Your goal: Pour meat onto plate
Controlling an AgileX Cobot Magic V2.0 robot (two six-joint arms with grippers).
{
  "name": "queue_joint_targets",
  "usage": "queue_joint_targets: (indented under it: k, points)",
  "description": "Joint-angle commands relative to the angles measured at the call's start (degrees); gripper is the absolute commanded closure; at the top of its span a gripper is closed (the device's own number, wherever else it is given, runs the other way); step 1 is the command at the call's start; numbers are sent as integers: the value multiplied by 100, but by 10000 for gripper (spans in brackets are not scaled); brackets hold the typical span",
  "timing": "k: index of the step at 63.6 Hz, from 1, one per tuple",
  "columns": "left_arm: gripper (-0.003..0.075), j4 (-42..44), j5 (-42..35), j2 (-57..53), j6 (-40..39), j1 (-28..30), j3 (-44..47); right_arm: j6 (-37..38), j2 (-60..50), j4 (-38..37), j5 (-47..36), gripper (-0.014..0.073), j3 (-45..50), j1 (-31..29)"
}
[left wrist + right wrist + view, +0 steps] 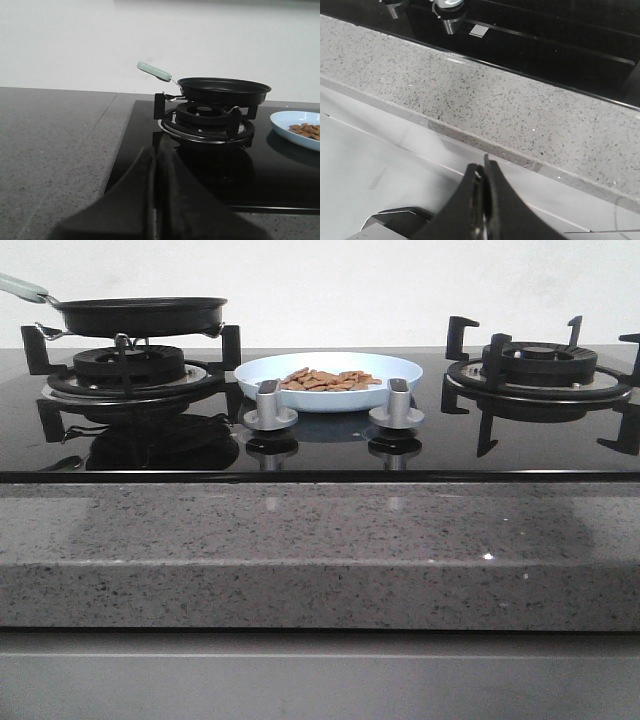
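Scene: a black glass stove [320, 455] set in a speckled grey stone counter [320, 550], with a white wall behind.
Plate: a pale-blue plate [260, 372] sits on the glass at the middle of the stove, between the two burners and just behind the two silver knobs [271, 408].
Meat: small orange-brown pieces of meat [328, 379] lie in a loose flat pile inside the plate.
Pan: a black frying pan [140, 315] with a pale-green handle rests on the left burner [130, 368], well apart from the plate; its inside is hidden from view.
Right burner: the right burner [538, 365] carries nothing.
Left gripper: the left gripper [156, 200] hovers low over the counter edge, fingers pressed together, holding nothing.
Right gripper: the right gripper [483, 200] hangs in front of the counter, fingers together, holding nothing.
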Motion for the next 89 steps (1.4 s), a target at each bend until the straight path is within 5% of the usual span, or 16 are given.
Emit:
queue_joint_targets:
  k: [1, 16, 40, 63, 89]
  points:
    - [741, -8, -487, -98, -57, 26, 39, -12, 33, 42, -293, 662, -131, -39]
    - [741, -8, -487, -98, -57, 26, 39, -18, -389, -21, -554, 662, 74, -257]
    - [741, -8, -487, -98, -57, 26, 39, -18, -2319, -69, -3605, 662, 2379, -1267]
    - [741, -8, -487, -98, -57, 26, 39, -18, -2818, -24, -5249, 662, 3939, -1375]
    - [741, -8, -487, -98, -57, 26, 39, -18, -2818, -24, -5422, 662, 3934, -1375]
